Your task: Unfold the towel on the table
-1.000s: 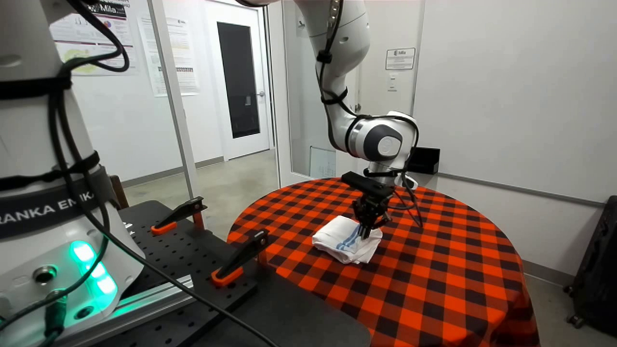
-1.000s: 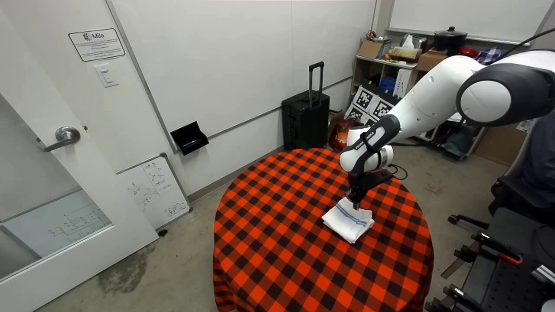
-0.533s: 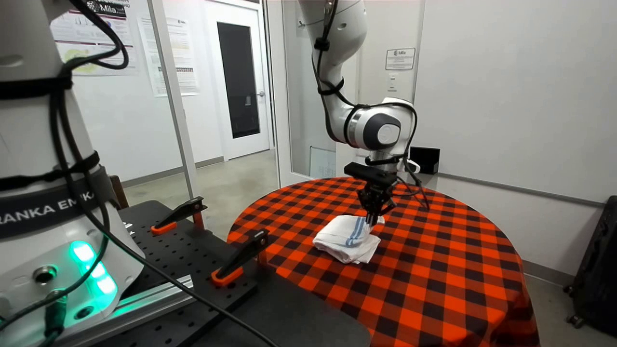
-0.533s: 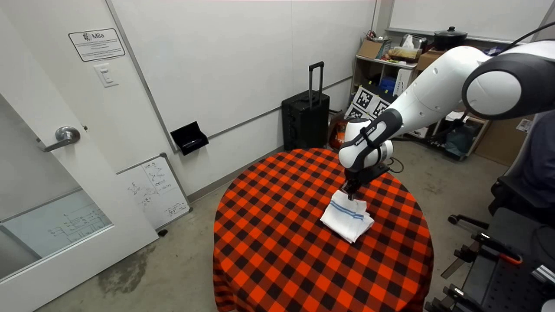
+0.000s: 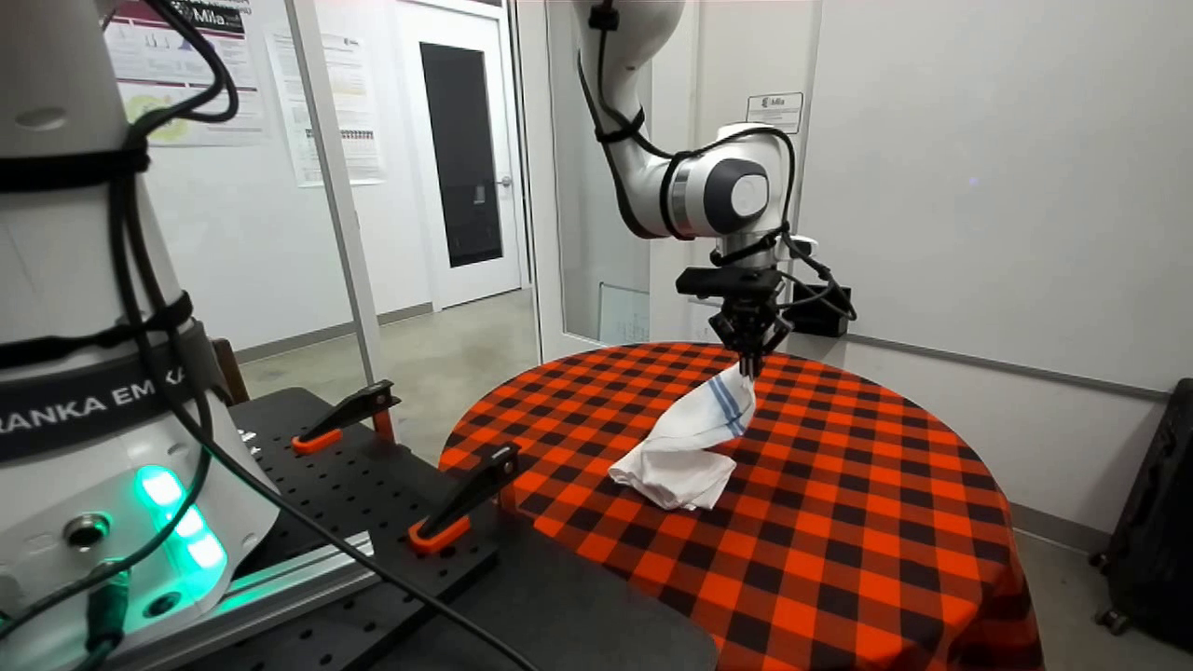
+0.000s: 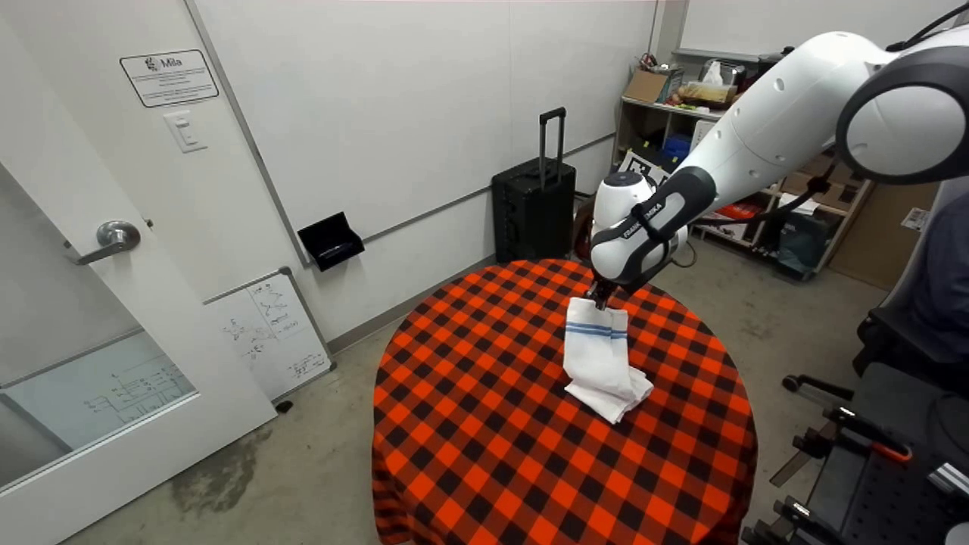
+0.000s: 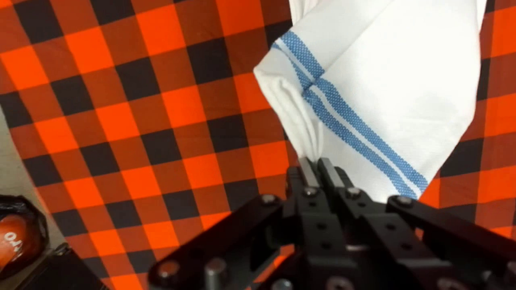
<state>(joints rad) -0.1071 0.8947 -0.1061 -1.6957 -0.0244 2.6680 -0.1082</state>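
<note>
On the checked desk (image 6: 469,393), leaves only the lower folds of the towel (image 6: 598,362) and now hoists its striped end, clamped in the pincer (image 7: 313,162), higher than a second ago, so likely opens one layer, with more left.

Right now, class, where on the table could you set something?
Bare: the table between the towel and the rim toward the large whiteboard, likewise toward the door. Crowded: at the towel's folds and beneath its raised end, held by the end effector.
</note>
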